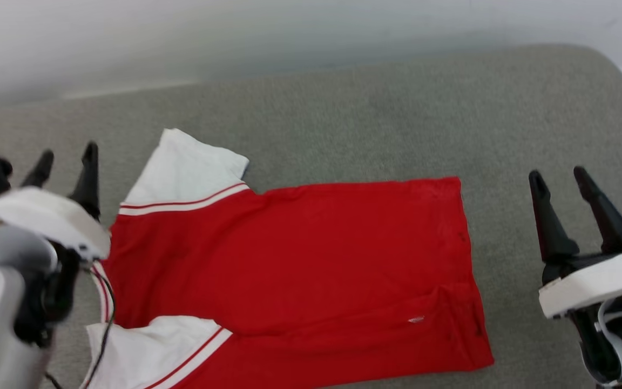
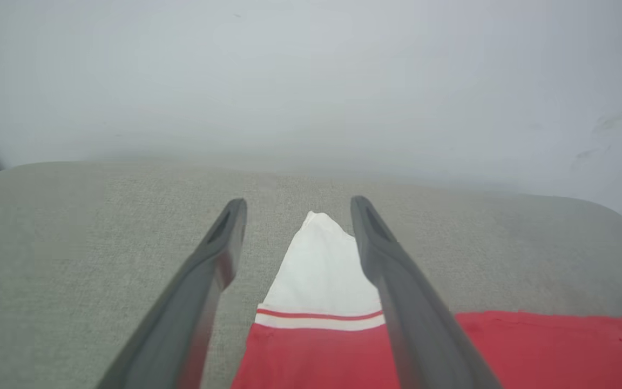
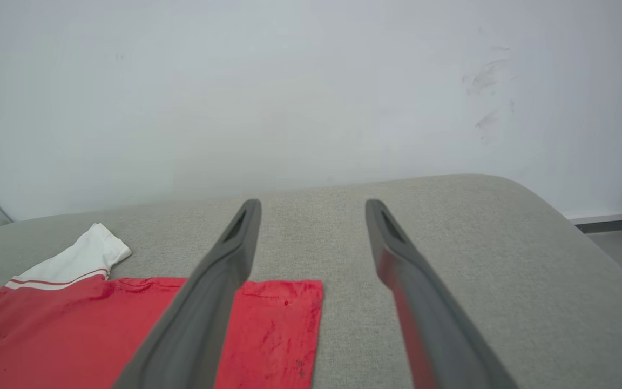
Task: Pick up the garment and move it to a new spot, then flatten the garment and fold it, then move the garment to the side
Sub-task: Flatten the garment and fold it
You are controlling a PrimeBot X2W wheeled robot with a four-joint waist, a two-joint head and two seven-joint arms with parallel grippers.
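The garment (image 1: 300, 259), a red shirt with white striped sleeves, lies spread flat on the grey fabric surface (image 1: 397, 108), collar end to the left and hem to the right. A small white mark (image 1: 416, 320) sits near the hem. My left gripper (image 1: 68, 162) hovers open beside the collar end, above the surface. The left wrist view has the far white sleeve (image 2: 319, 270) between the open fingers (image 2: 219, 254) of that gripper (image 2: 298, 208). My right gripper (image 1: 560, 180) stands open to the right of the hem, apart from it. In the right wrist view the gripper (image 3: 313, 208) is empty, with the garment (image 3: 100, 329) at lower left.
A pale wall (image 1: 235, 38) runs behind the surface. The surface's rounded right corner (image 3: 532, 200) drops off to a floor strip (image 3: 613, 237). Bare grey fabric lies beyond the garment and to its right.
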